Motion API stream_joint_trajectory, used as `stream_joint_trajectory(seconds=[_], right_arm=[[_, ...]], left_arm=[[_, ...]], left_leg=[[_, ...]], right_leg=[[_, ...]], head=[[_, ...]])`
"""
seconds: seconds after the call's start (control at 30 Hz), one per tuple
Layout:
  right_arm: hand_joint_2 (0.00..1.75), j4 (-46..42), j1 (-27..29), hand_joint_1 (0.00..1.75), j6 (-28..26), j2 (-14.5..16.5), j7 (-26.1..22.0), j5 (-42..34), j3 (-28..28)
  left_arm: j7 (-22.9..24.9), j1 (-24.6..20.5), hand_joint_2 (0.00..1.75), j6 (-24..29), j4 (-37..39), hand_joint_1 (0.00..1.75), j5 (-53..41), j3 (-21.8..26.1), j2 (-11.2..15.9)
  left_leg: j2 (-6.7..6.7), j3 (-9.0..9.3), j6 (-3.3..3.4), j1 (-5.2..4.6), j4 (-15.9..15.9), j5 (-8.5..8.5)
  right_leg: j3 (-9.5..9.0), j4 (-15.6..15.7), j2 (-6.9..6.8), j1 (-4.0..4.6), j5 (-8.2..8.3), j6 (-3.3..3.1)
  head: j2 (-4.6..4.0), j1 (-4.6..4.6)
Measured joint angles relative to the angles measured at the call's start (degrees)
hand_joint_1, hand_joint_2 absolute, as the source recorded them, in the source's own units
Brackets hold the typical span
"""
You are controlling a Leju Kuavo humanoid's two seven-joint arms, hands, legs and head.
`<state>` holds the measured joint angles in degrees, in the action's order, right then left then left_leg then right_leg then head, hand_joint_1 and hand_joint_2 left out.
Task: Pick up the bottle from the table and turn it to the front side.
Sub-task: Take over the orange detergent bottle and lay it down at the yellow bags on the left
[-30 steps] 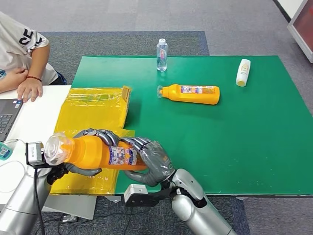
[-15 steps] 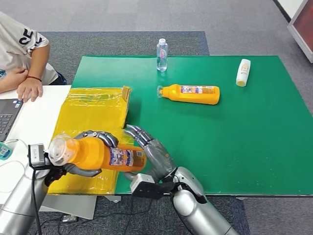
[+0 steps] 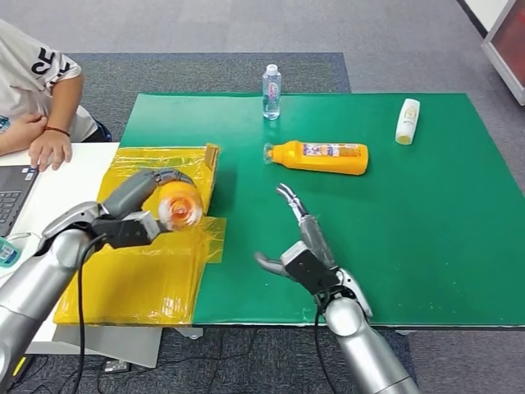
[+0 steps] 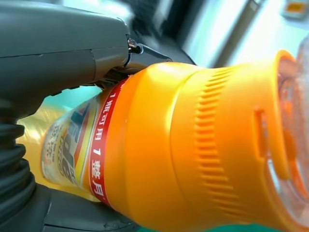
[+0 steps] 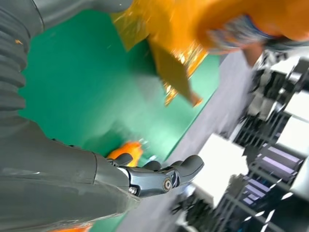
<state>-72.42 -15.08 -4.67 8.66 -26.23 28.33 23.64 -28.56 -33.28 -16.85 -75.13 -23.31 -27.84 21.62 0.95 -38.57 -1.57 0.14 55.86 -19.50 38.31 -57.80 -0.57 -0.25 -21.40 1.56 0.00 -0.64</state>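
My left hand (image 3: 141, 205) grips an orange bottle (image 3: 180, 203) above the yellow sheet (image 3: 148, 271), its clear cap end pointing towards me. Up close, the left wrist view shows the orange bottle (image 4: 175, 145) with its label and clear cap, held by my left hand (image 4: 54, 67). My right hand (image 3: 303, 246) hovers over the green mat (image 3: 421, 230) with its fingers spread and nothing in it; in the right wrist view the right hand (image 5: 109, 179) is likewise empty. A second orange bottle (image 3: 319, 157) lies on its side farther back on the mat.
A small clear water bottle (image 3: 271, 91) stands at the mat's far edge. A white bottle (image 3: 408, 121) lies at the far right. A person's hand (image 3: 49, 148) rests on the white table (image 3: 61, 197) at the left, beside a laptop (image 3: 12, 197).
My right hand let go of the bottle and moved right, fingers spread. My left hand carried the bottle down and away over the yellow sheet, swinging it so an end faces me.
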Motion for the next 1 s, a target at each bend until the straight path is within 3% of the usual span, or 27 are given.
stream_joint_trajectory(seconds=[0.3, 0.47, 0.6, 0.77, 0.87, 1.0], right_arm=[[1.75, -0.4, 2.3, 0.0, 0.8, 1.1, 0.0, 0.8, -6.3], [1.75, -2.0, 3.7, 0.0, 0.1, 1.8, -0.1, -1.0, -10.3], [1.75, -3.1, 3.9, 0.0, 0.6, 1.8, -0.4, -2.2, -14.4], [1.75, -2.3, 2.1, 0.0, 2.1, 1.9, -1.9, -3.1, -17.0], [1.75, -0.8, 0.3, 0.0, 2.3, 2.0, -2.6, -3.8, -17.1], [1.75, 0.6, -1.0, 0.0, 1.8, 2.3, -2.7, -4.5, -16.5]], left_arm=[[9.2, -10.0, 1.75, 5.2, 2.2, 1.75, -10.4, -4.7, -2.7], [13.4, -16.6, 1.75, 2.2, 7.4, 1.75, -13.6, -7.5, -5.1], [13.4, -22.8, 1.75, -7.6, 15.8, 1.75, -12.0, -11.2, -5.8], [8.9, -34.3, 1.75, -31.8, 30.1, 1.75, -4.1, -21.2, -5.9], [10.8, -39.6, 1.75, -43.7, 35.2, 1.75, 5.8, -27.6, -4.7], [16.4, -43.5, 1.75, -47.1, 37.2, 1.75, 18.6, -35.6, -1.6]], left_leg=[[0.03, -0.17, -0.03, -0.01, 0.0, 0.03], [0.05, -0.17, -0.03, -0.02, 0.0, 0.03], [0.13, -0.18, -0.06, -0.02, 0.0, 0.07], [0.27, -0.17, -0.09, -0.03, 0.0, 0.12], [0.29, -0.16, -0.11, -0.03, 0.0, 0.13], [0.29, -0.14, -0.12, -0.02, 0.0, 0.14]], right_leg=[[0.21, 0.0, 0.02, -0.01, 0.04, 0.01], [0.2, 0.0, 0.05, -0.02, 0.06, 0.0], [0.25, 0.0, 0.13, -0.03, 0.14, -0.02], [0.25, 0.0, 0.3, -0.02, 0.23, -0.08], [0.25, 0.0, 0.33, -0.02, 0.24, -0.09], [0.24, -0.1, 0.32, 0.0, 0.21, -0.12]], head=[[0.0, -0.01], [0.0, 0.0], [0.0, -0.01], [0.0, 0.01], [0.0, 0.01], [0.0, -0.02]])
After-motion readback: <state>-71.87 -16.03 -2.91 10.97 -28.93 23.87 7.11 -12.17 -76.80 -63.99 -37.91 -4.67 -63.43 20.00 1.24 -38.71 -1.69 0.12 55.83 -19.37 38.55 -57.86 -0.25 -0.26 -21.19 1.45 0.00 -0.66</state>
